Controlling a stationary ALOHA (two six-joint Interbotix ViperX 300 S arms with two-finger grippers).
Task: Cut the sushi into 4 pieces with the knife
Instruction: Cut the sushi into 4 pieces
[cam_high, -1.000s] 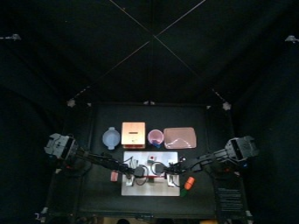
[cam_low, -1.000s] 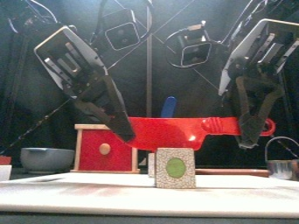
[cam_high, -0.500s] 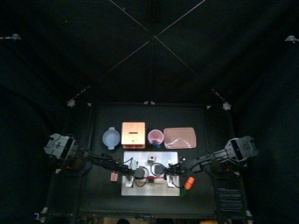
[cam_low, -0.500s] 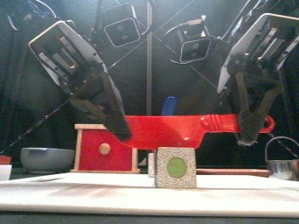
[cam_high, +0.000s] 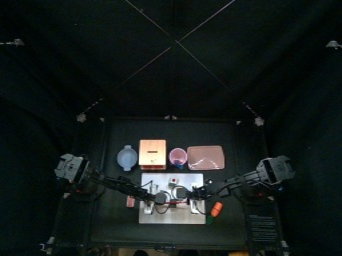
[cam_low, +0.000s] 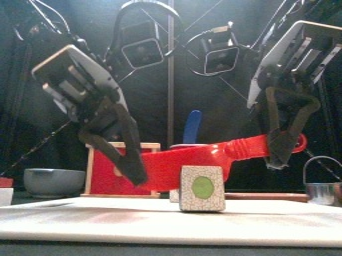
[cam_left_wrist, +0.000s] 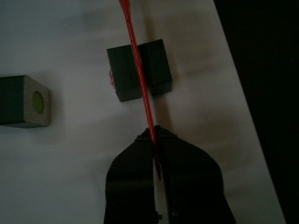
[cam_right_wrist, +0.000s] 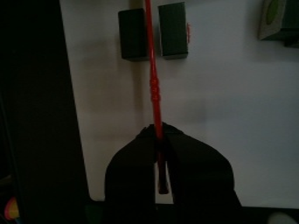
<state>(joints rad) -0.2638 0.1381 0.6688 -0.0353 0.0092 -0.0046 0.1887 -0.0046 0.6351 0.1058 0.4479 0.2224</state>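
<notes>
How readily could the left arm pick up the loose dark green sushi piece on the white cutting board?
Probably not yet: the left pincer is shut on the red toy knife, which the right pincer also grips. The loose dark green sushi piece lies nearby across bare white cutting board.

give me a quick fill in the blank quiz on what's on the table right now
1. The left gripper and the right gripper are both shut on the red ____.
2. The sushi piece nearest the front stands on the white ____.
3. In the front view the knife is tilted, its end at the left gripper ____ than the other end.
Missing words: knife; cutting board; lower.
</notes>
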